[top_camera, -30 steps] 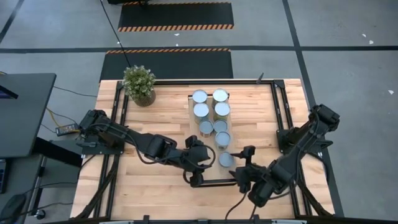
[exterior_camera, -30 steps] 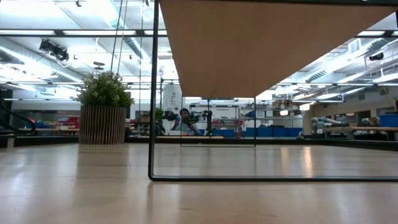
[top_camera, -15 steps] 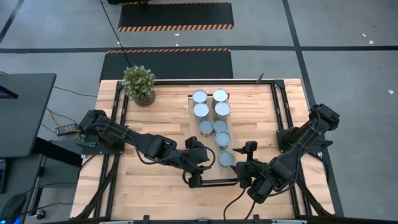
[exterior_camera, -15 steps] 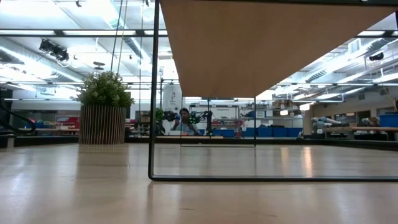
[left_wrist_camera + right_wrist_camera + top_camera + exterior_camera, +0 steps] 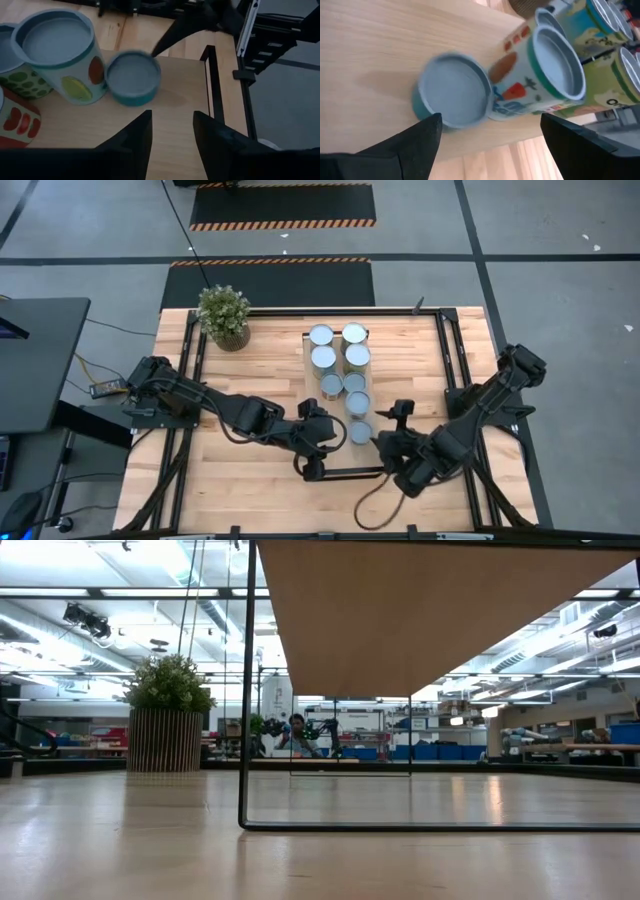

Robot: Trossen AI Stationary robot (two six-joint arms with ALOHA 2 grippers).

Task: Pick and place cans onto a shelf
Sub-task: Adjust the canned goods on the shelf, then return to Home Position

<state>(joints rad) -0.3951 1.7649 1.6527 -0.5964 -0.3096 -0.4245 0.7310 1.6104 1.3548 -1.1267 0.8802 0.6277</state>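
The plank tabletop point(image 5: 250, 470) carries a raised light-wood shelf point(image 5: 309, 370) on a thin black frame; in the low view only the shelf's underside point(image 5: 420, 620) shows, with a person far off in the room behind. A potted green plant point(image 5: 223, 317) stands near the tabletop's far left corner. All eight cans point(image 5: 340, 360) stand upright on the shelf in two short rows, touching or just beside one another. The nearest is a short teal can point(image 5: 362, 434) at the shelf's front end, just beside a taller can printed with vegetables point(image 5: 60, 55). The left tool point(image 5: 322, 442) hovers just left of the teal can point(image 5: 132, 77), fingers apart and holding nothing. The right tool point(image 5: 385, 442) sits just right of the same can point(image 5: 452, 95), also spread wide and empty.
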